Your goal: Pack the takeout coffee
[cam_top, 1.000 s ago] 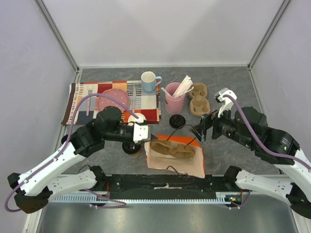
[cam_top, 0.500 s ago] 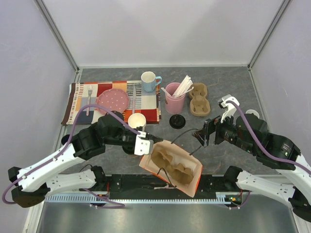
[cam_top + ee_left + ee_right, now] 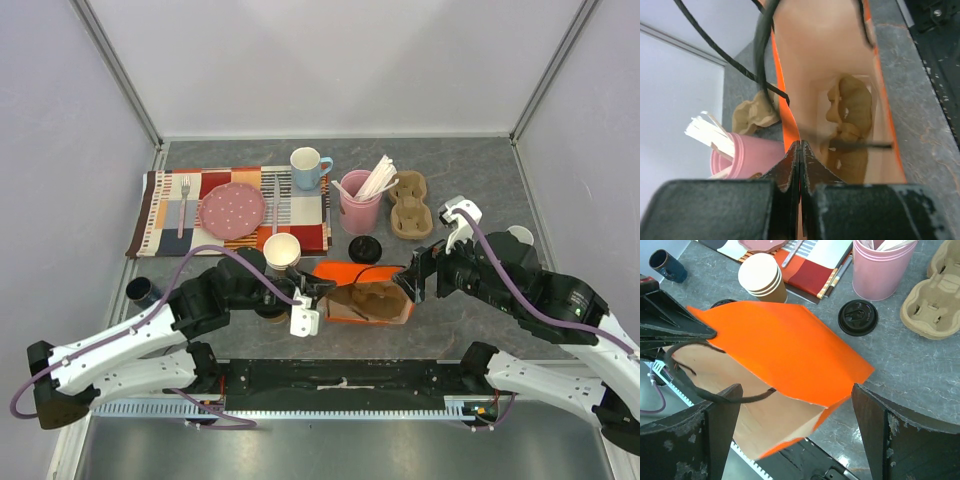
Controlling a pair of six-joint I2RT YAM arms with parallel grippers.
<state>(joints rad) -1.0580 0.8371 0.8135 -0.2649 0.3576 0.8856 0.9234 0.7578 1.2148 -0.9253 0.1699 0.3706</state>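
An orange paper bag [image 3: 350, 273] is tipped with its mouth toward my left arm. A brown pulp cup carrier [image 3: 852, 110] sits inside it. My left gripper [image 3: 316, 292] is shut on the bag's orange rim [image 3: 790, 125]. My right gripper [image 3: 408, 282] is open, one finger on each side of the bag's right end [image 3: 790, 350], apart from it. The takeout coffee is mostly hidden under my left arm. Only a dark sliver [image 3: 722, 303] shows behind the bag, and I cannot tell whether that is its lid.
Stacked lidless paper cups [image 3: 282, 250] stand just behind the bag. A loose black lid [image 3: 365, 248] lies on the table. A pink cup of stirrers [image 3: 360, 200], a spare carrier [image 3: 410, 205], a blue mug [image 3: 308, 167], and a placemat with a pink plate [image 3: 232, 210] are further back. A dark cup [image 3: 143, 292] stands at the left.
The bag swung down toward the near edge, then came back up and away, and now sits further back. My left gripper moved with it. My right gripper barely moved, staying by the bag's right end.
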